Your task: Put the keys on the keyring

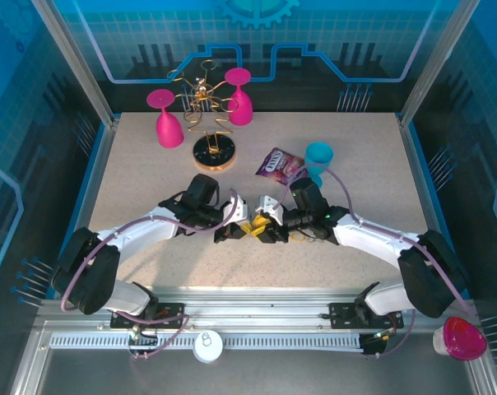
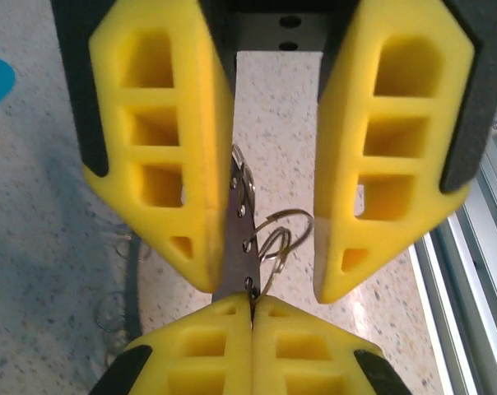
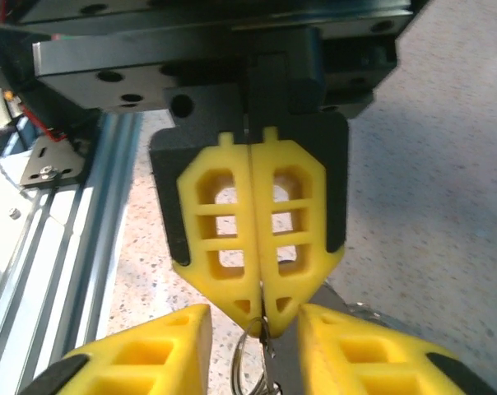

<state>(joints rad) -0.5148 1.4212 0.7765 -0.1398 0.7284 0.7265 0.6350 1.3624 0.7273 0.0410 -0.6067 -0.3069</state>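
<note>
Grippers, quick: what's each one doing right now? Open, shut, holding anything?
Left gripper: shut on the edge of the keyring.
Right gripper: open, its fingers either side of the keyring, not clamping it.

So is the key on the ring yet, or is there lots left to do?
Not that I can see. Done: the left gripper is shut on the keyring, holding its edge. In hand: the right gripper is open, one finger on each side of the ring, by the wire loops. Left: I can't spot the key on any loop, so hooking it on seems not yet done.
</note>
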